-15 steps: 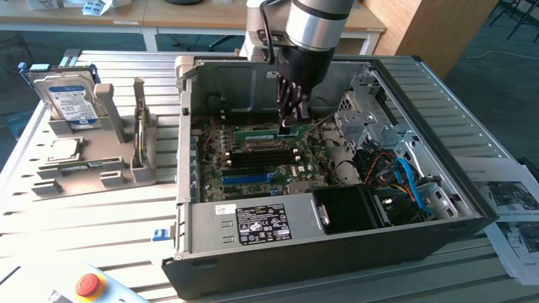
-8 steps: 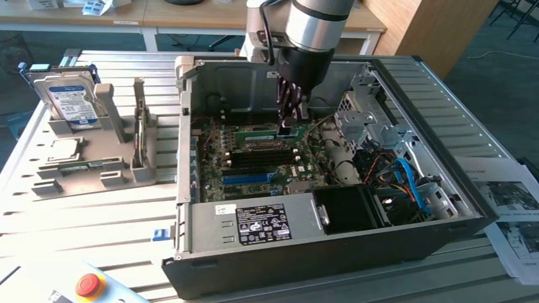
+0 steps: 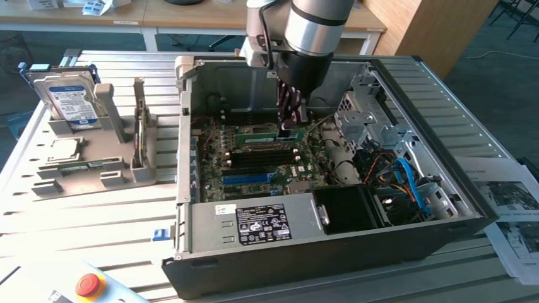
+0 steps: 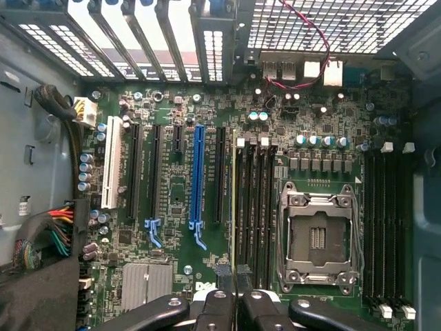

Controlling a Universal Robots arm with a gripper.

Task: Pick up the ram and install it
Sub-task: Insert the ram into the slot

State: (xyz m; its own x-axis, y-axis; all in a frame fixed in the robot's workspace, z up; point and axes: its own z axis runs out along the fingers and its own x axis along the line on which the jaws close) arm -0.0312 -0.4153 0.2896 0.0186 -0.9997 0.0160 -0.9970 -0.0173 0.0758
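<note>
You've got the open computer case (image 3: pixel 337 252) on the slatted surface (image 3: pixel 101 214), arm reaching down inside over the motherboard (image 4: pixel 172 207). The ram (image 3: pixel 262 133) stands on edge at the memory slots, beside the empty processor socket (image 4: pixel 317 234). Jaws are closed narrow, pinching one end of the ram.

You're in a robotics lab, your opened PC tower (image 3: pixel 337 255) on a slotted aluminium bench (image 3: pixel 93 221), grey parts fixture (image 3: pixel 110 173), red emergency-stop button (image 3: pixel 88 285), office desks (image 3: pixel 194 24) behind
</note>
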